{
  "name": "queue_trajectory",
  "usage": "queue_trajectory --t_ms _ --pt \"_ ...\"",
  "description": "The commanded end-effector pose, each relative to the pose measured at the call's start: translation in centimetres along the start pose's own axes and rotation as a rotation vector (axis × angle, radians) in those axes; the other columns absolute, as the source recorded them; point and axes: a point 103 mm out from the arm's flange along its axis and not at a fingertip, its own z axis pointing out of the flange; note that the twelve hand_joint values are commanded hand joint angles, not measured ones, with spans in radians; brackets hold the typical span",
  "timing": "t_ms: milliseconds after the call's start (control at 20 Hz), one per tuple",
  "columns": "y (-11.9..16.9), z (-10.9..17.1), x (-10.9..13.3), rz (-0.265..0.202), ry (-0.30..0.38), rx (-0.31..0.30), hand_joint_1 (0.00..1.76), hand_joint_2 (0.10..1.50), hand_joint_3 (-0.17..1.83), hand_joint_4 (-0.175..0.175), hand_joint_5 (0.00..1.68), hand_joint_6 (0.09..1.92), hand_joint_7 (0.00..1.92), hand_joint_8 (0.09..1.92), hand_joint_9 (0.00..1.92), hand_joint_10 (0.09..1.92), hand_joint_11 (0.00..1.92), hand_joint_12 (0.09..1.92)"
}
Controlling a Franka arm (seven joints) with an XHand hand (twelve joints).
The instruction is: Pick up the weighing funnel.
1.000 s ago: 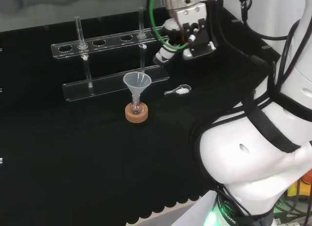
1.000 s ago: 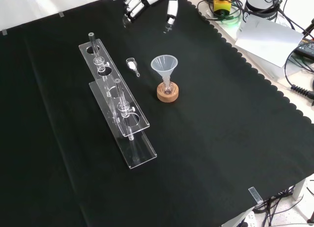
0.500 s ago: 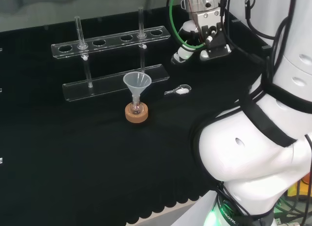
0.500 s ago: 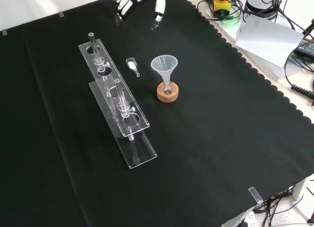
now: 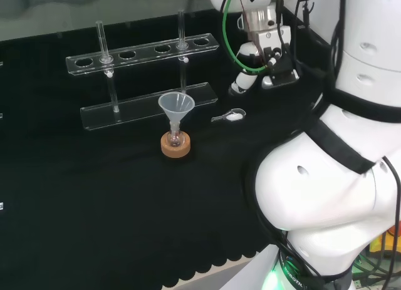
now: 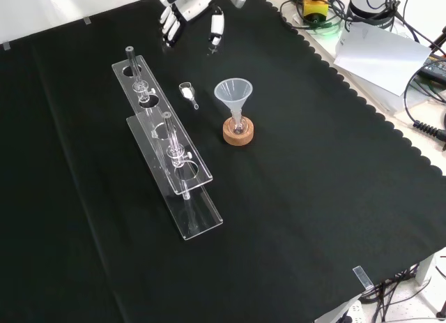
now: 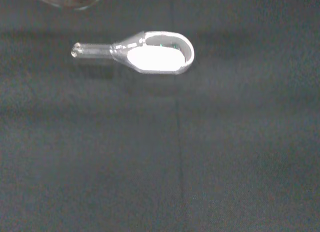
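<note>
Weighing funnel [image 6: 187, 91] faint near robot hand [image 6: 184, 2]

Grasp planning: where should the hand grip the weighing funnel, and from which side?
Probably pinch the weighing funnel across its scoop walls, from above: it lies flat, mouth up, white contents inside, so keep it level. The stem is thin.

The robot hand [image 6: 173, 14] hung at the view's top edge, fingers relaxed and apart. Below it, well apart, the weighing funnel [image 6: 187, 91] lay on the black surface [image 6: 313, 197], between the clear rack [image 6: 198, 222] and the funnel [image 6: 233, 93] on its cork ring [image 6: 237, 134].
</note>
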Motion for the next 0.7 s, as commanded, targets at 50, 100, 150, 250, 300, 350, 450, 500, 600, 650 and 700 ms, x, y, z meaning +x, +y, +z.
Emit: queue_trajectory --t_ms 50,100,150,250,300,350,450,500,600,650,700 --pt "3.0 2.6 -1.4 -0.037 0.001 -0.002 0.78 0.68 0.46 -0.024 0.51 0.09 0.35 0.67 0.60 0.58 0.39 1.35" --pt "3.2 3.0 -1.4 -0.045 -0.005 0.002 0.80 0.68 0.46 -0.021 0.51 0.09 0.35 0.67 0.60 0.58 0.39 1.35" --pt "3.4 3.4 -1.3 -0.054 -0.011 0.003 0.81 0.67 0.46 -0.018 0.52 0.09 0.35 0.67 0.60 0.58 0.39 1.35" --pt "3.8 4.2 -1.3 -0.062 -0.019 0.011 0.83 0.66 0.47 -0.012 0.53 0.09 0.36 0.67 0.61 0.57 0.41 1.34" --pt "4.0 4.7 -1.2 -0.066 -0.020 0.014 0.84 0.66 0.48 -0.010 0.54 0.09 0.36 0.66 0.62 0.57 0.41 1.33" --pt "4.1 5.1 -1.2 -0.069 -0.018 0.015 0.85 0.65 0.48 -0.008 0.55 0.09 0.36 0.66 0.62 0.57 0.42 1.33" --pt "4.2 5.9 -0.9 -0.083 -0.024 -0.022 0.86 0.64 0.50 -0.007 0.57 0.09 0.37 0.66 0.63 0.56 0.43 1.32" --pt "4.3 6.3 -0.8 -0.089 -0.029 -0.030 0.87 0.64 0.51 -0.008 0.58 0.09 0.39 0.66 0.64 0.56 0.44 1.32" --pt "4.6 6.8 -0.7 -0.094 -0.031 -0.028 0.89 0.63 0.53 -0.008 0.61 0.12 0.41 0.66 0.67 0.55 0.46 1.30" --pt "4.8 7.0 -0.6 -0.096 -0.033 -0.025 0.90 0.63 0.53 -0.008 0.63 0.13 0.42 0.66 0.68 0.55 0.47 1.30" --pt "4.9 7.2 -0.6 -0.099 -0.038 -0.021 0.91 0.63 0.54 -0.008 0.64 0.14 0.43 0.66 0.68 0.55 0.47 1.30"
